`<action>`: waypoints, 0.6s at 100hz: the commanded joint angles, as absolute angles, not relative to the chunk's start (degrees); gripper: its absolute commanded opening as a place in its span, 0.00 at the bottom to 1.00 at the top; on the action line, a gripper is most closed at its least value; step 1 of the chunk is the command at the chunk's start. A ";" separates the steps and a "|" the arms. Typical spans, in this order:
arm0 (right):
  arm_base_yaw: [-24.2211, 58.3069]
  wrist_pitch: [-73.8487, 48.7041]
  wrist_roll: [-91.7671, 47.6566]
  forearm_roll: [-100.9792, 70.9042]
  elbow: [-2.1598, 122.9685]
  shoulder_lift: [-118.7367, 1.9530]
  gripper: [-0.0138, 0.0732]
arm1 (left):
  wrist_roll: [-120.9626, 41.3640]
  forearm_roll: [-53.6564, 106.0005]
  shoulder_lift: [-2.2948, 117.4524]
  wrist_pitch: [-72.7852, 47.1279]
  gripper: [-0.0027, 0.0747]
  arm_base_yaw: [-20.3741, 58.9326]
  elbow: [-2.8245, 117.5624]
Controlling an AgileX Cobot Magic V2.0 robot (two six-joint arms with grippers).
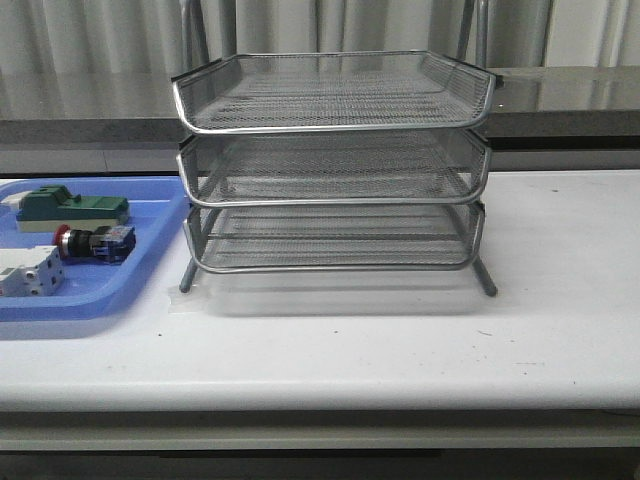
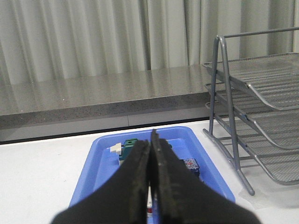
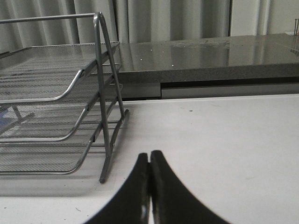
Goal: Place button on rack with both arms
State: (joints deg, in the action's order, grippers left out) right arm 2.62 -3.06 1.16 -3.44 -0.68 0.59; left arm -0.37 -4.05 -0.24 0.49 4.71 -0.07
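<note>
The button (image 1: 93, 242) lies in the tray (image 1: 150, 275) at nine o'clock of the rack (image 1: 333, 160) (blocks (image 1: 72, 206) beside it).

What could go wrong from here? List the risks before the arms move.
1. The button lies tight between the green block and white block in the blue tray; the shut left gripper might knock a neighbour.
2. The rack tiers are closely stacked, so an insertion could clip a rim.
3. The button's round head could roll on the mesh.
</note>
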 commanded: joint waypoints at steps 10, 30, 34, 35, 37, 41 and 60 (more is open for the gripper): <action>2.36 -7.83 1.07 -6.55 8.21 -0.31 0.09 | 0.32 -3.83 -2.10 5.11 0.01 4.48 -2.73; 2.36 -21.56 1.07 -10.24 19.62 -9.50 0.09 | 0.32 -3.83 -2.10 5.11 0.01 4.48 -2.73; 2.36 -24.02 1.07 -10.34 22.31 -12.14 0.09 | 0.32 -3.83 -2.10 5.11 0.01 4.48 -2.73; 2.36 -25.01 1.07 -10.34 22.74 -12.59 0.09 | 0.32 -3.83 -2.10 5.11 0.01 4.48 -2.73; 2.36 -26.44 1.07 -10.34 24.03 -14.01 0.09 | 0.32 -3.83 -2.10 5.11 0.01 4.48 -2.73; 2.36 -28.76 1.07 -10.29 26.52 -16.98 0.09 | 0.32 -3.83 -2.10 5.11 0.01 4.48 -2.73; 2.36 -37.32 1.07 -10.92 35.28 -30.33 0.09 | 0.32 -3.83 -2.10 5.11 0.01 4.48 -2.73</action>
